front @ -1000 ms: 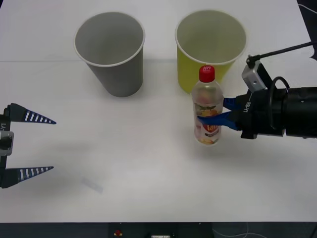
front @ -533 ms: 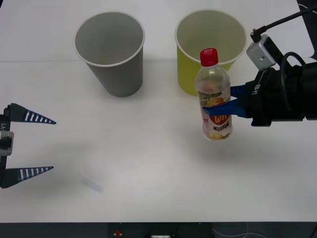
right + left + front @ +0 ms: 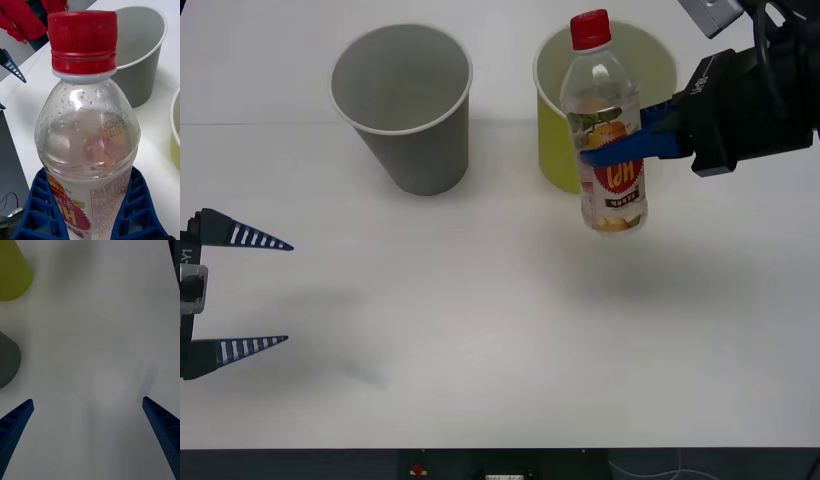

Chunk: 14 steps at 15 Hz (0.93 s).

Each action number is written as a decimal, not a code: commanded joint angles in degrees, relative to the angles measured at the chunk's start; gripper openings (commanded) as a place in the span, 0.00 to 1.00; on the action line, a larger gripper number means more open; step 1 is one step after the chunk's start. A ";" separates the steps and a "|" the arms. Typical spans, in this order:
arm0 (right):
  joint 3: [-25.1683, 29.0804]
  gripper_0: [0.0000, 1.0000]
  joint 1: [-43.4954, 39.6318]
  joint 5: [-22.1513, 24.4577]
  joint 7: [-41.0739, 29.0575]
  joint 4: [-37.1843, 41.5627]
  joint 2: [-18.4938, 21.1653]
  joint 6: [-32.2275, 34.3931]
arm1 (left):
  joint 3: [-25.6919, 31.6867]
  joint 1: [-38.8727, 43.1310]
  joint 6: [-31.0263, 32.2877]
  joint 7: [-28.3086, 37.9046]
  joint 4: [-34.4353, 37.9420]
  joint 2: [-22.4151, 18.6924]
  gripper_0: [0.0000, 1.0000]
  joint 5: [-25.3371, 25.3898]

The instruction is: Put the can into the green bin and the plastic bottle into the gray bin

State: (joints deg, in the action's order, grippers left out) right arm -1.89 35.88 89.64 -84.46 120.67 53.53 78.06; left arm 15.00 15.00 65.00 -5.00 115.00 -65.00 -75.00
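My right gripper (image 3: pixel 608 150) is shut on the plastic bottle (image 3: pixel 616 192), a clear one with a red cap and an orange label. It holds the bottle upright, off the table, in front of the green bin (image 3: pixel 552 140). Up close in the right wrist view, both blue fingers (image 3: pixel 39 202) clamp the bottle (image 3: pixel 88 127) at its label. The gray bin (image 3: pixel 405 110) stands upright to the left of the green one, and the right wrist view has the gray bin (image 3: pixel 144 67) beyond the cap. My left gripper (image 3: pixel 288 292) rests open at the table's left edge. The can is out of view.
The white table (image 3: pixel 480 320) stretches bare between the bins and its front edge (image 3: pixel 500 448). In the left wrist view the open left gripper (image 3: pixel 88 405) faces bare tabletop, with the green bin (image 3: pixel 11 273) and gray bin (image 3: pixel 7 360) at one side.
My right gripper has lifted the bottle off the table and carried it up and back, in front of the green bin. The left arm has not moved.
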 commanded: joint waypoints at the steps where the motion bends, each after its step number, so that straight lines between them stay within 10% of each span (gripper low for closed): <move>1: -2.41 0.00 7.36 0.71 0.00 -5.27 -2.29 3.16 | 0.00 0.00 0.00 0.00 0.00 0.00 1.00 0.00; 14: -18.67 0.00 37.86 16.53 2.28 -37.35 -22.51 3.86 | 0.00 0.00 0.00 0.00 0.00 0.00 1.00 0.00</move>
State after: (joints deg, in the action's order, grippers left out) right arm -20.55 72.65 105.63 -82.77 85.35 32.36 81.93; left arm 15.00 15.00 65.00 -5.00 115.00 -65.00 -75.00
